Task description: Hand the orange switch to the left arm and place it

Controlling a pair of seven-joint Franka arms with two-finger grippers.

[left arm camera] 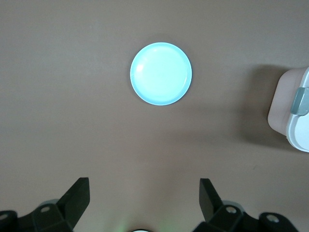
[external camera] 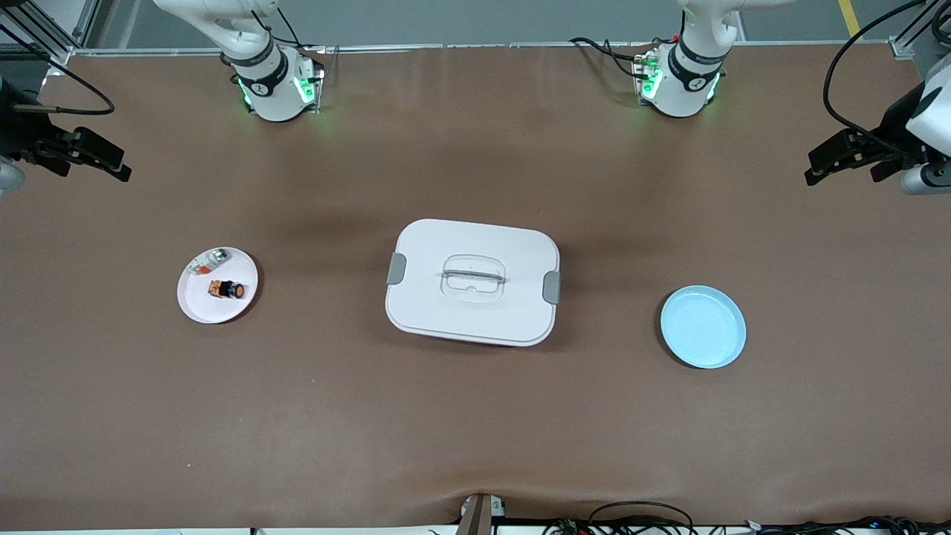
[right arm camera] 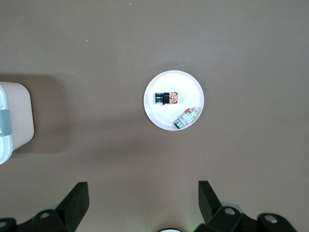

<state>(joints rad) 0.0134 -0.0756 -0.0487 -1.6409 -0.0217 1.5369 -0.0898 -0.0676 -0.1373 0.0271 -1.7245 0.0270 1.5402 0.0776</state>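
Nearest the front camera sits the pale blue round plastic plate (external camera: 703, 327), bare, on the brown tabletop (external camera: 475, 431) toward the left arm's end. Slightly farther from that camera, at the middle of the tabletop, stands the large white rounded-rectangle plastic box (external camera: 472, 282) with grey side clips and a recessed clear lid handle. Toward the right arm's end lies the small white round plate (external camera: 218, 285); on it rests the tiny black orange switch (external camera: 227, 289) with its round orange cap, lying on its side. Just beside the switch on the same plate, farther from the front camera, is a small silvery-clear part with a red bit (external camera: 207, 262).

Both arms wait at the ends of the tabletop. Left tool (external camera: 847, 158) hangs over the tabletop's edge at the left arm's end, fingers spread apart and gripping nothing. Right tool (external camera: 93, 158) hangs over the edge at the right arm's end, fingers likewise parted and empty, well apart from the switch.
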